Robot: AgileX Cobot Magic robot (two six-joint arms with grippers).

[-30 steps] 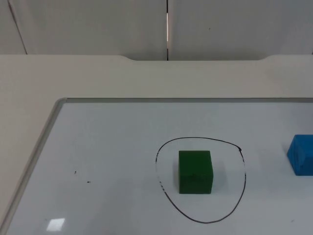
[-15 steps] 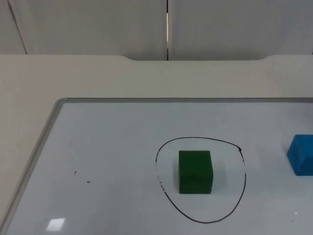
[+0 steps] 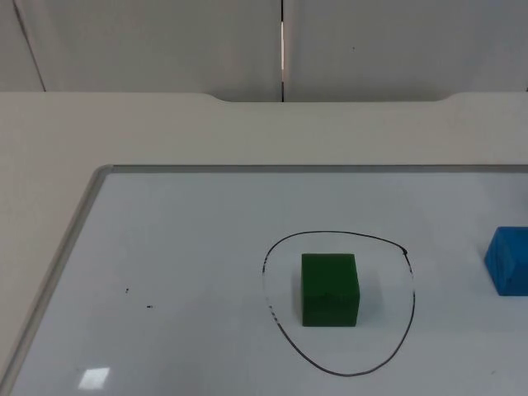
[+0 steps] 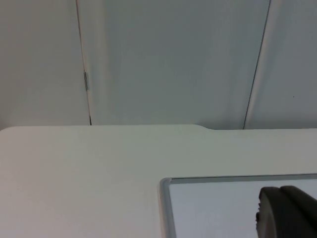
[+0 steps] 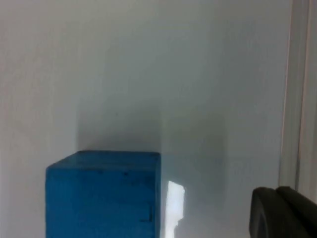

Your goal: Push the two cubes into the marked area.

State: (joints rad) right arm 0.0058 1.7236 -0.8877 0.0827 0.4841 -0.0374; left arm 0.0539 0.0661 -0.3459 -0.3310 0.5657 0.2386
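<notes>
A whiteboard (image 3: 165, 247) with a grey metal frame lies flat on the white table (image 3: 49, 132), which ends at the grey partition wall (image 3: 148, 41). A black hand-drawn ring (image 3: 410, 272), the marked area, is drawn on the board. The green cube (image 3: 330, 289) stands inside the ring, clear of the line on all sides and slightly nearer the ring's wall-side arc. The blue cube (image 3: 507, 260) rests on the board outside the ring, well apart from it on the side of the right arm, and is cut off by the picture's edge in the top view.

In the right wrist view the blue cube (image 5: 104, 193) appears close to the camera, sitting on the board surface with its shadow falling behind it; the board's frame (image 5: 297, 89) runs beyond it. One black fingertip of the right gripper (image 5: 282, 213) stands beside the blue cube, apart from it; this gripper's fingers are together.

In the left wrist view one black fingertip of the left gripper (image 4: 287, 213) sits above the corner of the whiteboard (image 4: 237, 208), with the bare table (image 4: 74, 173) and the partition wall (image 4: 173, 59) beyond. Its fingers are likewise together.
</notes>
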